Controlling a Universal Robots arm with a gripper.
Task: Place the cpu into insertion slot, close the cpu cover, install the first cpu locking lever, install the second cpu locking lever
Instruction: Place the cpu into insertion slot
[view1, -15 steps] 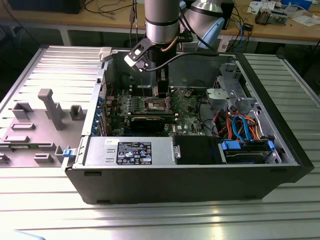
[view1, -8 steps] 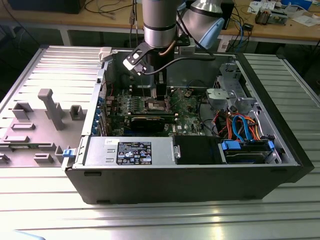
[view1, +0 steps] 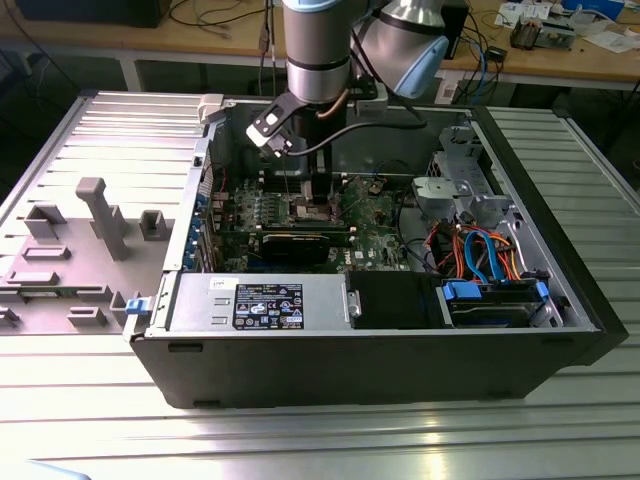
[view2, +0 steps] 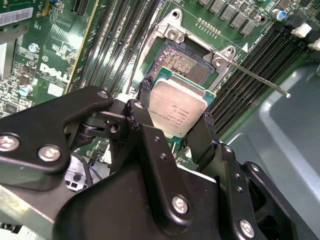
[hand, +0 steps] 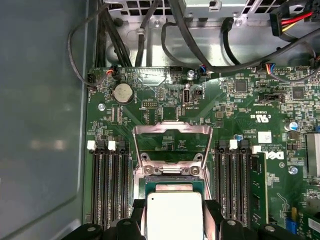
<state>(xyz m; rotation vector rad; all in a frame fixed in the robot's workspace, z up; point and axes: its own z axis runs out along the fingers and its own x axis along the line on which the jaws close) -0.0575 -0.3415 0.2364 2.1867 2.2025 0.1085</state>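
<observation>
You have the cpu pinched by its opposite edges between the two black fingers of your gripper, silvery top facing both wrist views. The jaws are closed in on the chip. It hangs right at the fingertips, over the near part of the insertion slot, whose dark centre shows just beyond the chip. You cannot tell whether chip and slot touch.

Past the slot from your tool, the cpu cover stands swung open, green circuit board visible through its window. A thin locking lever sticks out free from the slot's corner, off to one side of your fingers. Long memory slots flank the tool on both sides. In the exterior view, your arm reaches straight down into the open computer case.
</observation>
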